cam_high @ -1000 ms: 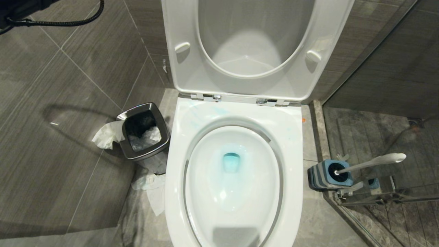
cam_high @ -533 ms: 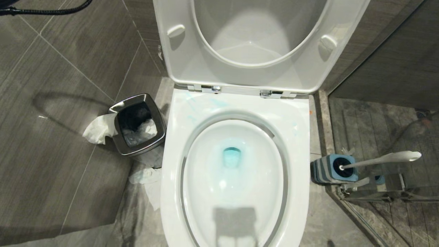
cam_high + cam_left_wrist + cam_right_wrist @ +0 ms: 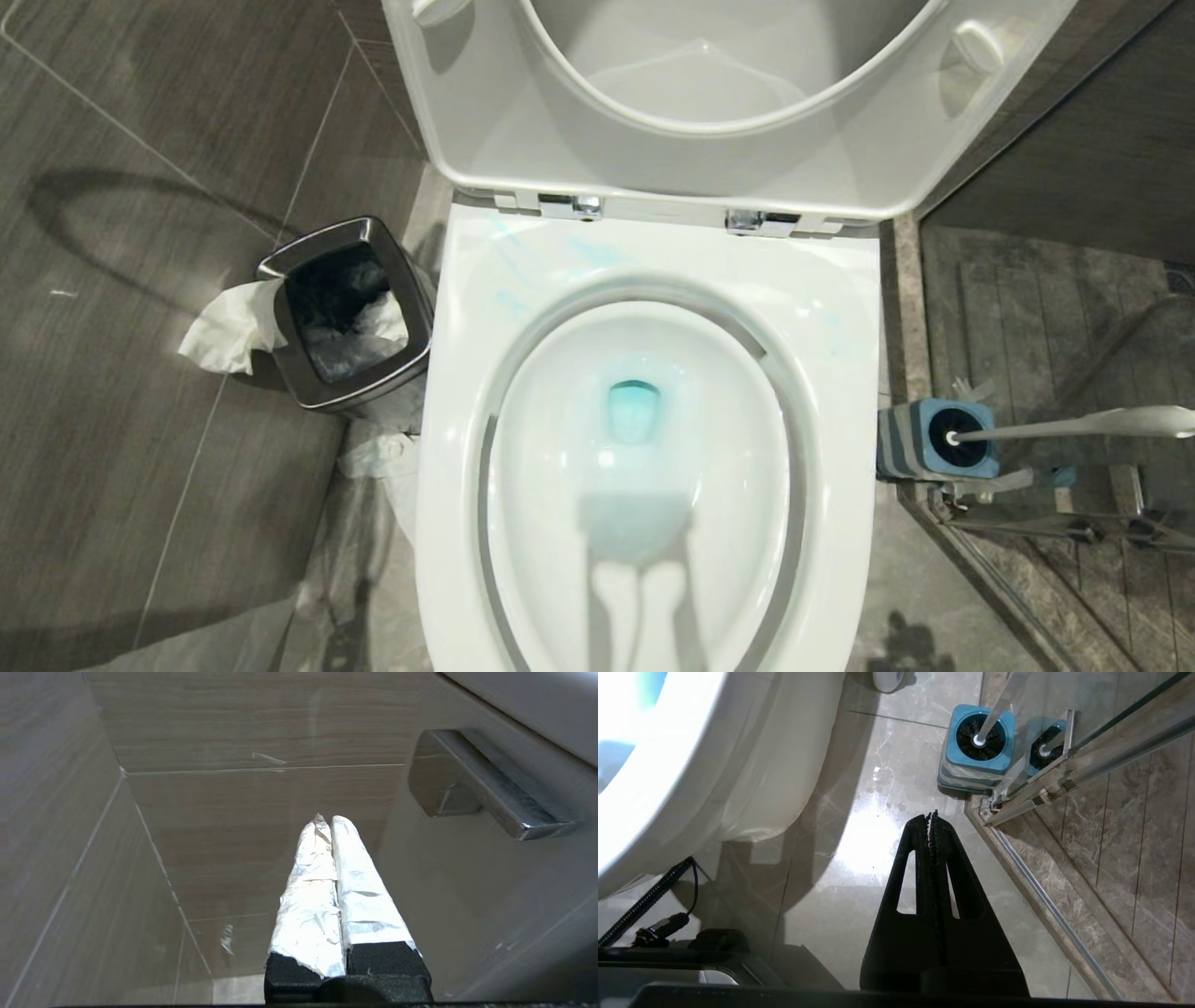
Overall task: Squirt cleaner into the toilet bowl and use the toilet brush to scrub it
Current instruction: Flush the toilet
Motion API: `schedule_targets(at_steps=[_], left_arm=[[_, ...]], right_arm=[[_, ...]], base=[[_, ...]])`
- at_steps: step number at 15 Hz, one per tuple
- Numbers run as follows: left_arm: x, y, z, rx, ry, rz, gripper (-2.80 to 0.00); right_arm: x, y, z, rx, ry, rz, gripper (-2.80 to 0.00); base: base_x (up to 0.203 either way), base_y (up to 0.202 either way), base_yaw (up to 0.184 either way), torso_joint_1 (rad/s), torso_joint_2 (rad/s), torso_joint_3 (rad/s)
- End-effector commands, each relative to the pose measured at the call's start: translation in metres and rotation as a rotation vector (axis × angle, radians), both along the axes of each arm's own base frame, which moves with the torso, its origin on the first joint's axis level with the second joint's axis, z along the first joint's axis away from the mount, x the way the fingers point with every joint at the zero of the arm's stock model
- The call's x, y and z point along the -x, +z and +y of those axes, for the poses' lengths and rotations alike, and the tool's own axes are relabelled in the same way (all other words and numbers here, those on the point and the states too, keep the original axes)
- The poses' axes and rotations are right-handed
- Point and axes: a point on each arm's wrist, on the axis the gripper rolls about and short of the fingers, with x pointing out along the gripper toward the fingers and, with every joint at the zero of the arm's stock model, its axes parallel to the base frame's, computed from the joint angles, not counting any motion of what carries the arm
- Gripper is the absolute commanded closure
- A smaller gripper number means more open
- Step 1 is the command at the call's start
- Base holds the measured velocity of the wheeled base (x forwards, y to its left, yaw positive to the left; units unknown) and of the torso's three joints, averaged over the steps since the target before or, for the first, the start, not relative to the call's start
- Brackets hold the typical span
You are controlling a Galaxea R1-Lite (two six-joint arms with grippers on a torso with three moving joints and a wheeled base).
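Note:
The white toilet bowl (image 3: 644,560) fills the middle of the head view, seat and lid (image 3: 485,121) raised, blue liquid pooled at its drain (image 3: 633,411). To its right the toilet brush (image 3: 1074,425) stands in its blue-and-grey holder (image 3: 901,443), black bristles (image 3: 971,744) down inside. Only the pale base of the cleaner (image 3: 887,679) shows, on the floor beyond the holder. My right gripper (image 3: 931,815) hangs shut and empty over the floor, short of the holder. My left gripper (image 3: 327,820), its fingers wrapped in white, is shut on nothing and faces a grey wall tile.
A small square steel bin (image 3: 415,308) with crumpled paper (image 3: 224,327) stands left of the toilet. A glass shower screen on a metal rail (image 3: 1045,905) runs close behind the holder. A chrome fitting (image 3: 486,788) juts from the wall near the left gripper. Cables (image 3: 649,914) lie under the bowl.
The whole head view has shifted: the toilet looms larger and higher, and the cable at the top left has left the picture. A shadow has grown in the bowl. Nothing on the floor moved.

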Motion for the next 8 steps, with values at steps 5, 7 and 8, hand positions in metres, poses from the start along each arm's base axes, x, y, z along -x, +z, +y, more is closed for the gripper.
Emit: schedule_targets(at_steps=[5, 7, 8], left_arm=[[0.032, 0.017, -0.011, 0.014, -0.065, -0.110, 0.00], [0.037, 0.018, -0.020, 0.019, -0.107, -0.114, 0.00], [0.038, 0.018, -0.024, 0.020, -0.121, -0.113, 0.00]], right_arm=[[0.000, 0.000, 0.000, 0.000, 0.000, 0.002, 0.00], [0.000, 0.000, 0.000, 0.000, 0.000, 0.002, 0.00], [0.000, 0.000, 0.000, 0.000, 0.000, 0.002, 0.00]], base=[[0.000, 0.000, 0.000, 0.001, 0.00, -0.018], [0.000, 0.000, 0.000, 0.000, 0.00, 0.000], [0.000, 0.000, 0.000, 0.000, 0.00, 0.000]])
